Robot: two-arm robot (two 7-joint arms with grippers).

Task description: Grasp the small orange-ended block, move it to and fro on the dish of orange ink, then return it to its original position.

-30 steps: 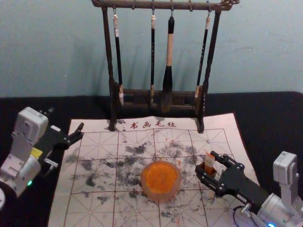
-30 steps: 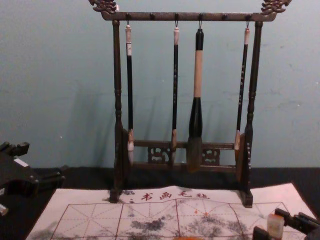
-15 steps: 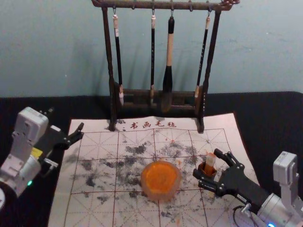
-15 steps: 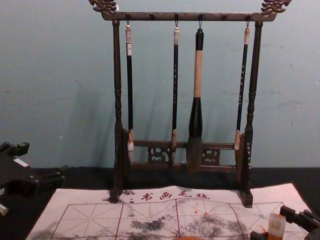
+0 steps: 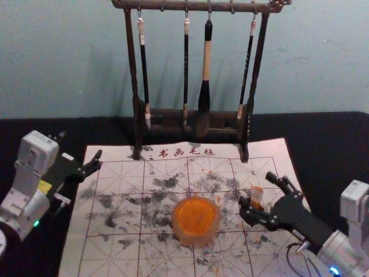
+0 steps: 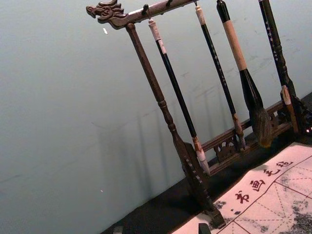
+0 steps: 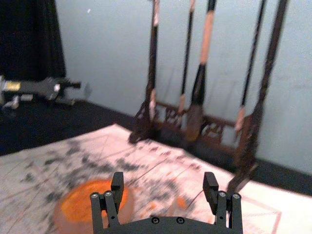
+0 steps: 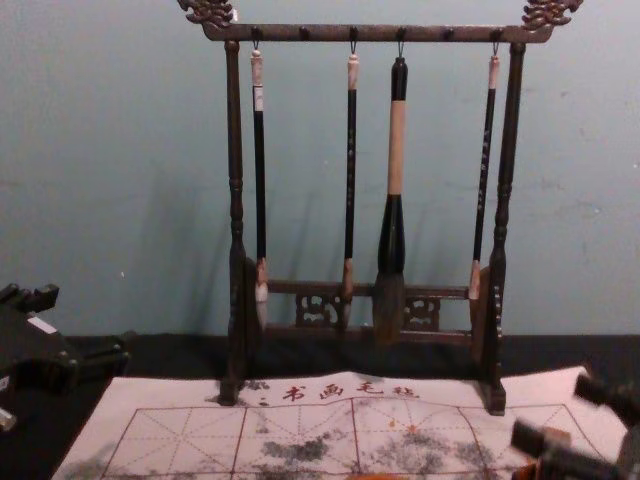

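The small block, pale with orange on it, is on the mat right of the dish of orange ink. My right gripper is open around the block, its fingers well apart on either side. In the right wrist view the right gripper has a wide gap, with the block low between its fingers and the ink dish beyond one finger. In the chest view the block is partly hidden behind a dark finger. My left gripper is parked open at the left.
A wooden rack with several hanging brushes stands at the back of the mat. The ink-stained calligraphy mat lies under the dish, on a black table covering. A wall rises behind the rack.
The right gripper has spread its fingers and let go of the block, its far finger swinging away to the back. The block looks about as high as before in the chest view. The left arm is unmoved.
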